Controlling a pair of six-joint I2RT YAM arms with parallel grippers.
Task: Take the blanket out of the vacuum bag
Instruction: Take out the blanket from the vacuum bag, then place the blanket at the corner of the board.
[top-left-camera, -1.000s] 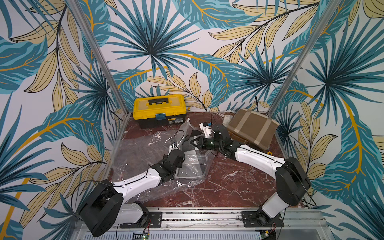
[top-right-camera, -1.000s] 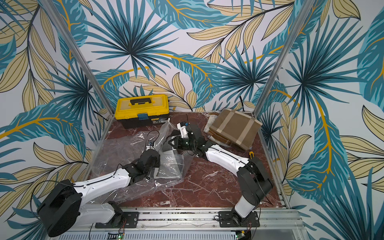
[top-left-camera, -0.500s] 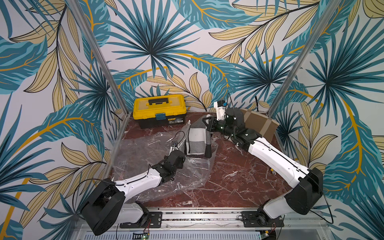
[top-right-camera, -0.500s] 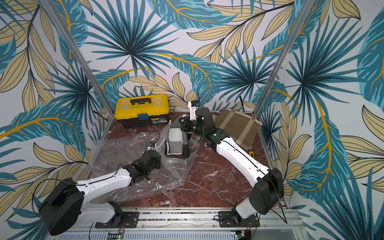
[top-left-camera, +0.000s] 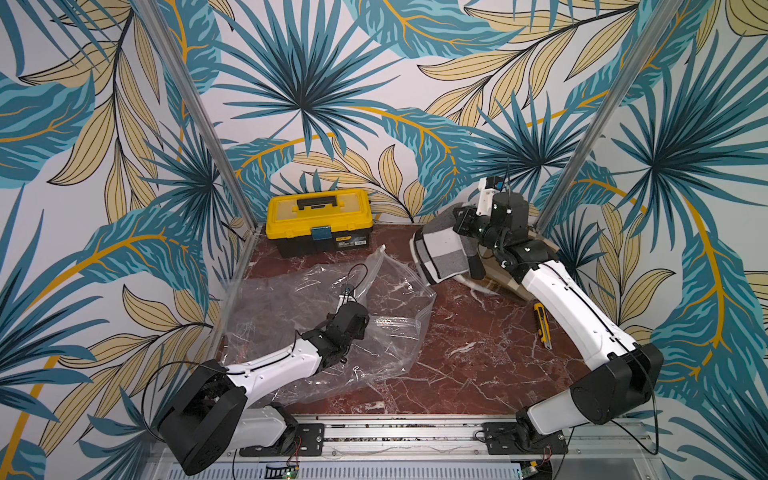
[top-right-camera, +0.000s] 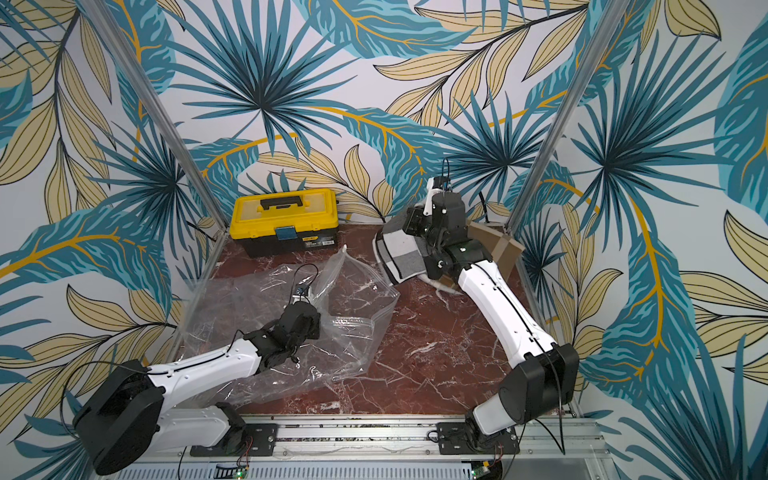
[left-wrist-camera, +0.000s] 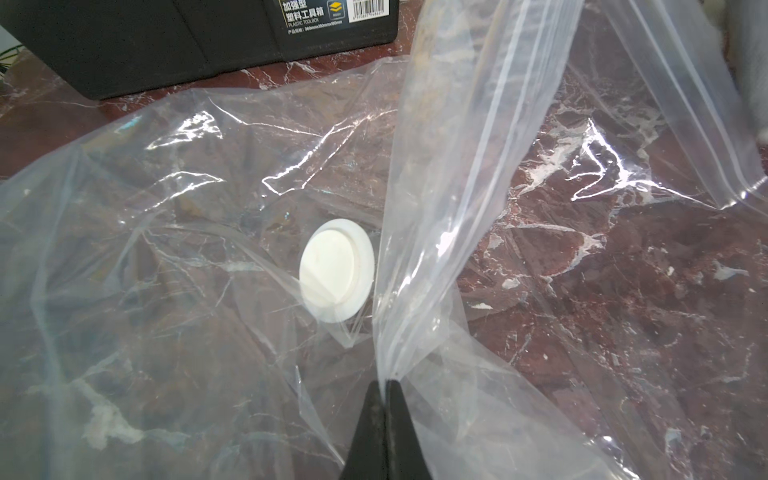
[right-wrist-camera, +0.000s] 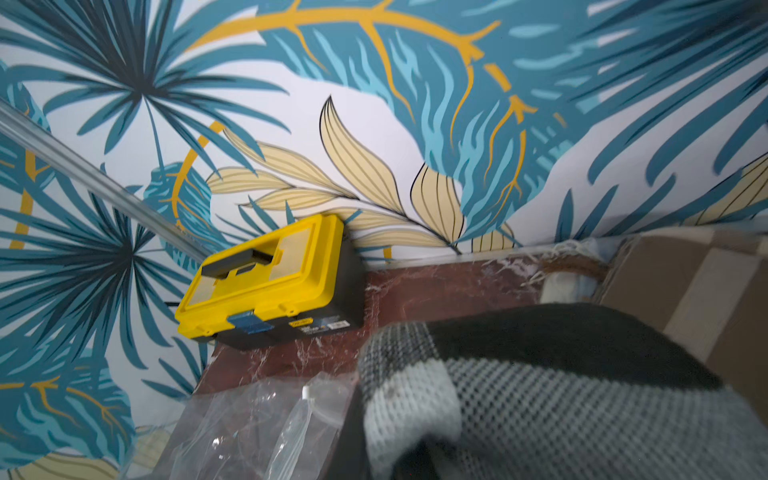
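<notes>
Blanket (top-left-camera: 442, 249) is held outside the vacuum bag (top-left-camera: 270, 307), clamped in the right gripper (top-left-camera: 459, 220). The bag's zip edge (left-wrist-camera: 453, 199) is pinched tight by the left gripper (left-wrist-camera: 384, 386).

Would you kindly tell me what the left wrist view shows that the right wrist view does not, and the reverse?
Only the left wrist view shows the round white valve and the left gripper shut on a fold of the vacuum bag. Only the right wrist view shows the grey checked blanket, the cardboard box and the yellow lid of the toolbox. Both show the clear bag, the toolbox and the marble table.
</notes>
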